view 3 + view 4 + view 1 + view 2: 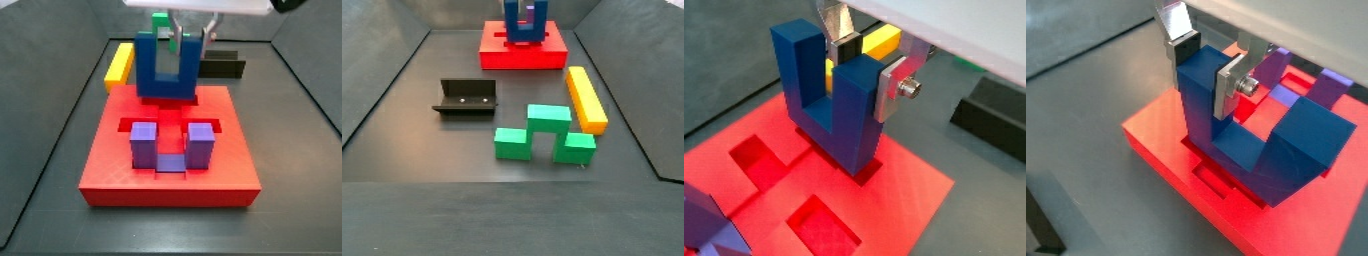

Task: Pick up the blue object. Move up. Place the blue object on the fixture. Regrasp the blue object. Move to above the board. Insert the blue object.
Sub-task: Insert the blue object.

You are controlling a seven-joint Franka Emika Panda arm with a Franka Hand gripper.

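Near, side view: green block [543, 133] and yellow bar [585, 98] on floor, untouched. Fixture [466, 98] stands empty; placing and regrasp judged complete.

Far: gripper holds blue object [168, 68] just above board, upright, arms up, base at recess in board's far end. Purple block [164, 146] already seated in nearer recess.

Gripper [1213, 68] above board, fingers [1229, 85] clamped on one arm of blue object.

Status: insertion stage. Full seating cannot be confirmed. Remaining: press home, release.
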